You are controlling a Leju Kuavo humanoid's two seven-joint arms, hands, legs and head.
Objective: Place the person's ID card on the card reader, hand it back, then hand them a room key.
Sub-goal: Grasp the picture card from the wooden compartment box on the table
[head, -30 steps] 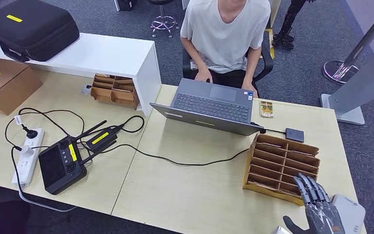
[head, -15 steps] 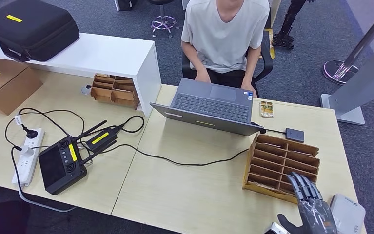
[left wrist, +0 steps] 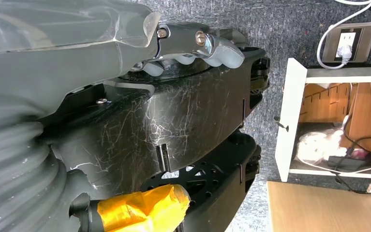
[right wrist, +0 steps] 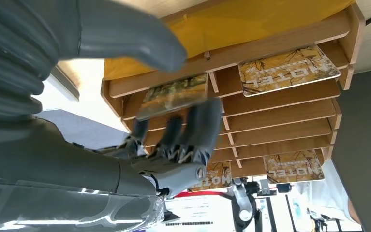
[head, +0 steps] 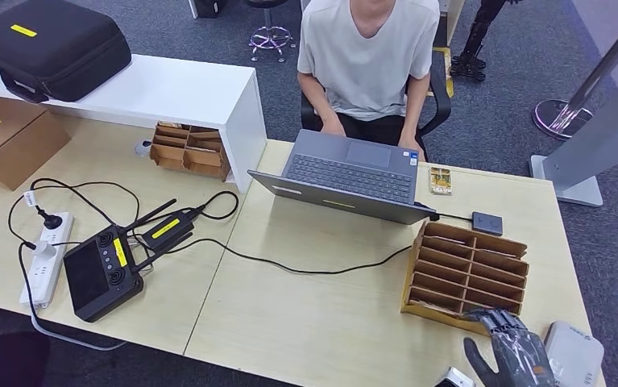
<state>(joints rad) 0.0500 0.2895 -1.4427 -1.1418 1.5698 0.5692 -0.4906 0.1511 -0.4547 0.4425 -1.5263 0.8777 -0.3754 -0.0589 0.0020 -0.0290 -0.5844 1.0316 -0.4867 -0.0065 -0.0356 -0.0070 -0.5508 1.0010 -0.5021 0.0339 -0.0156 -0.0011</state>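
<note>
Looks late in the task, judging by the layout. Across the desk [head: 313,322], beyond the rack [head: 412,274], seats the person [head: 370,56], hands at the laptop [head: 354,173] just past the rack's far left corner. Puts the right hand [head: 519,355] at the rack's near edge, fingers [right wrist: 193,125] reaching into a near slot and lying against a key [right wrist: 173,96] there, thumb raised clear of it. Cannot tell from the blurred wrist view whether that key is actually pinched or only touched. Hangs the left hand [left wrist: 193,46] well away from the rack, down against the robot's own body, fingers curled in on nothing. Leaves the reader [head: 487,222] just beyond the rack's far edge with no card on it, cabled towards the laptop. Shows a card [head: 440,180] flat on the desk further past the rack, beside the laptop and within the person's reach. May be the ID already read and returned, though too small to read as such. Holds more keys [right wrist: 287,70] printed HOTEL in other slots of the rack. Suggests, then, that the reading and return are done. Leaves, as a judgement, drawing one key out of the rack and passing it over the rack to the person.
</note>
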